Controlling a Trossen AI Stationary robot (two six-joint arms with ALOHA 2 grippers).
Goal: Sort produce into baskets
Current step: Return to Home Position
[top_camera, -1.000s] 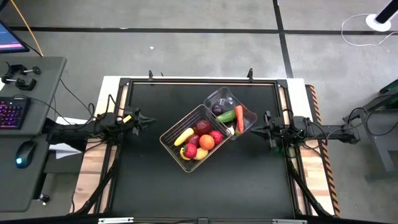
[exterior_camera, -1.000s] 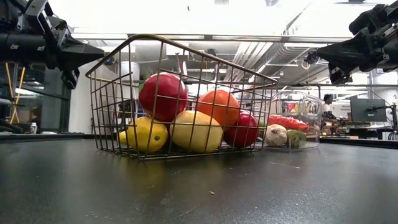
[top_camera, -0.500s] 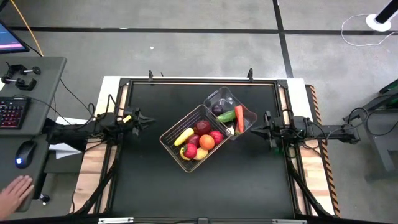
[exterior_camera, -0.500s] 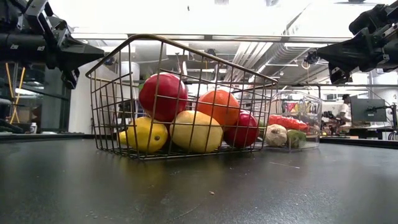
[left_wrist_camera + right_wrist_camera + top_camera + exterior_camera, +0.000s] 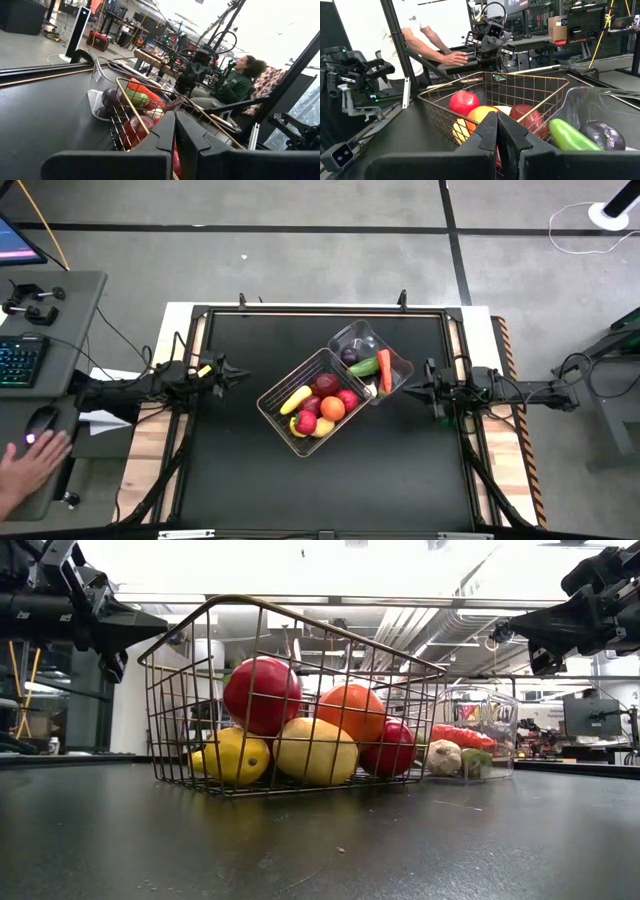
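Left gripper [image 5: 232,374] and right gripper [image 5: 408,390] hold fingers together, empty. Risk: right gripper, centre-right, clips adjacent clear tub [image 5: 349,336] on retraction.

Both arms reach level and inward, facing each other. The left tool [image 5: 243,374] hangs with its fingers [image 5: 165,139] pressed together. Straight ahead of its tips, well apart, the right tool [image 5: 404,390] points back, fingers [image 5: 486,136] likewise closed.
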